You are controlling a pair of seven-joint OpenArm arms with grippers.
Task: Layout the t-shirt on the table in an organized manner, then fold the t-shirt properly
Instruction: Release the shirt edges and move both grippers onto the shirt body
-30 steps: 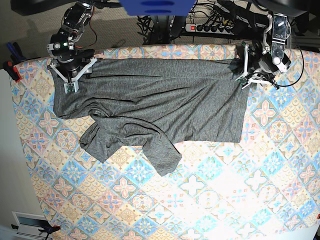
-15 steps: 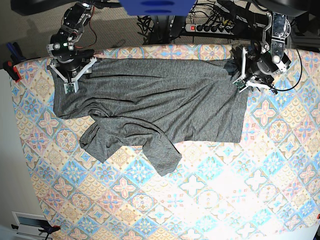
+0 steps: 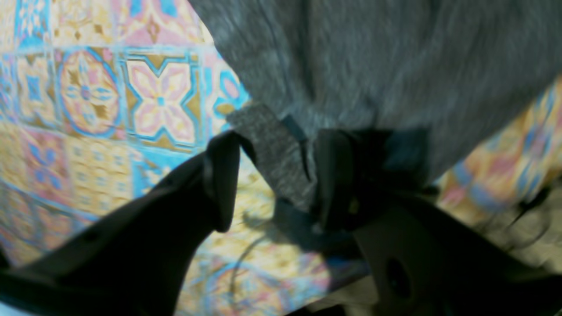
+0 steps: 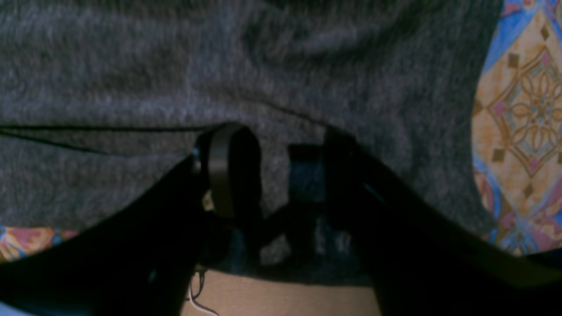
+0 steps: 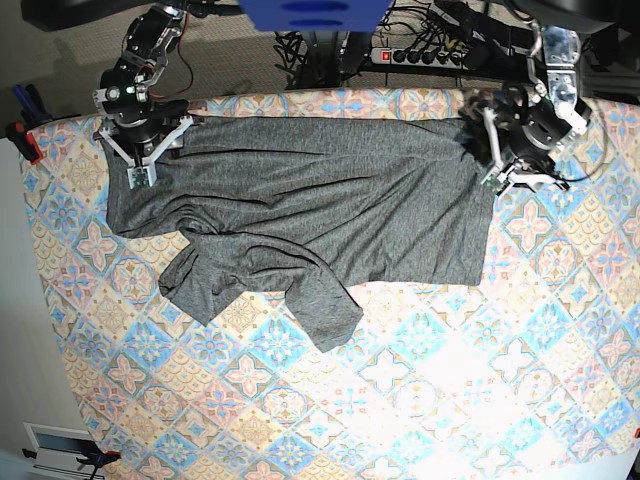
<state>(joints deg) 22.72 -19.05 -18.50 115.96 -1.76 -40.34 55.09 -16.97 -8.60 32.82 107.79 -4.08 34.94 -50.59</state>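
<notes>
Grey shirt stretched along the desk's far edge, an arm at each top corner.

Its long axis runs 9 to 3 o'clock, with a sleeve crumpled toward 7. The left jaws at the 3 o'clock corner stand apart, the hem strip lying below them. The right jaws at 9 are raised above the cloth. Since a second ago the left arm has shifted and turned a little while the shirt kept its place.
</notes>
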